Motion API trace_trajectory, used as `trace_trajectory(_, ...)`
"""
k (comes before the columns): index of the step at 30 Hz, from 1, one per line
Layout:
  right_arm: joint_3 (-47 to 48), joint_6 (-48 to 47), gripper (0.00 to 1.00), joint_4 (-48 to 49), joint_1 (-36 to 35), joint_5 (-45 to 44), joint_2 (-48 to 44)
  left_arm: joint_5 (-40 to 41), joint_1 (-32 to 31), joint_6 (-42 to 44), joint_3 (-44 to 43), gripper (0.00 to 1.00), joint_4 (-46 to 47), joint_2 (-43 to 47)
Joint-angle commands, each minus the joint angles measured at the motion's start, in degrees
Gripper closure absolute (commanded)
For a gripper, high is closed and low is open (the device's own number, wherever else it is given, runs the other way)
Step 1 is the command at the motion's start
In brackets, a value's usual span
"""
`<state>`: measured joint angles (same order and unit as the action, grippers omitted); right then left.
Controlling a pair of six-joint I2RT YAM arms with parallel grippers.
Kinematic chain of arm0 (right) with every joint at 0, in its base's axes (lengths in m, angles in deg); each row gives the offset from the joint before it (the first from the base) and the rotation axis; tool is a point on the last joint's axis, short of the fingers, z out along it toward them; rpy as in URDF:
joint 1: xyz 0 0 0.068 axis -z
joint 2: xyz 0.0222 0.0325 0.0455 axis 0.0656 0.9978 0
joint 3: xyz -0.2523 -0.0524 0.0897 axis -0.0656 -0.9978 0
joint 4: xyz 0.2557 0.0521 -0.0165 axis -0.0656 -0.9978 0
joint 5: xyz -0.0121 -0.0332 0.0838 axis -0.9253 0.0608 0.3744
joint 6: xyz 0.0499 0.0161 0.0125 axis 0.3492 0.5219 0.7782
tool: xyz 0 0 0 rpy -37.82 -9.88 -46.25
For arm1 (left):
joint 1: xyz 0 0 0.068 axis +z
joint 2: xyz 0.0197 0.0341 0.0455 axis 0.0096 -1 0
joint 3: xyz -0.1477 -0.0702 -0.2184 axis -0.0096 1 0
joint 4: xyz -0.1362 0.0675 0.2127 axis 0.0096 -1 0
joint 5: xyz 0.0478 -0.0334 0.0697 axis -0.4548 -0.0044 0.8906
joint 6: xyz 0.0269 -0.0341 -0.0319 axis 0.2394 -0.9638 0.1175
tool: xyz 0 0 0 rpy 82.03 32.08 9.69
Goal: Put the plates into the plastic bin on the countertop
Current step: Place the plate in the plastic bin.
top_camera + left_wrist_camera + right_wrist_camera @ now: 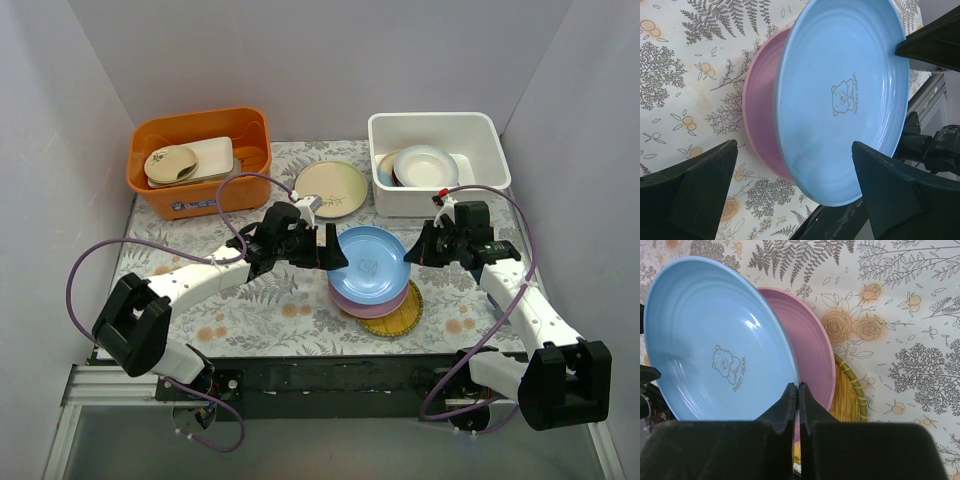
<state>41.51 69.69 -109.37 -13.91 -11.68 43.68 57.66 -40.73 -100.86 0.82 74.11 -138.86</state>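
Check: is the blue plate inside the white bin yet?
No, the blue plate is held over the pink plate out on the countertop, short of the white bin.

Lab test booth, plain white walls (320, 60), floral-print countertop (270, 310)

stack: two, pink plate (810, 350), yellow plate (400, 322)
in the right gripper: blue plate
loose on the desk (260, 310): one cream plate (331, 188)
in the white bin (432, 125): two plates (425, 165), I think
in the orange tub (200, 128): two dishes (190, 160)
arms: two, left arm (190, 285), right arm (530, 315)
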Motion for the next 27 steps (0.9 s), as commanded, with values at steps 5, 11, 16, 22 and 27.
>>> trace_trajectory(5, 5.01, -0.01, 0.99, 1.42, -0.04, -1.57, 1.75, 2.86, 0.11, 2.65, -0.2, 0.02, -0.69, 3.59)
trace_trajectory(11, 6.15, -0.1, 0.99, 2.12, -0.04, -1.48, 3.68, 4.53, 0.19, 3.27, -0.81, 0.02, -1.48, 5.0)
trace_trajectory(16, 6.86, -0.18, 0.99, 2.21, 0.04, -1.48, 4.92, 4.88, 0.19, 3.09, -0.38, 0.02, -1.48, 5.44)
trace_trajectory(22, 10.1, -0.8, 0.99, 1.07, 0.31, -2.89, 5.88, 5.67, 0.19, 2.92, 0.33, 0.02, -1.13, 6.32)
trace_trajectory(27, 13.35, -1.41, 0.99, 0.2, 1.27, -2.36, 8.08, 5.68, 0.19, 3.27, 0.5, 0.02, -0.95, 7.19)
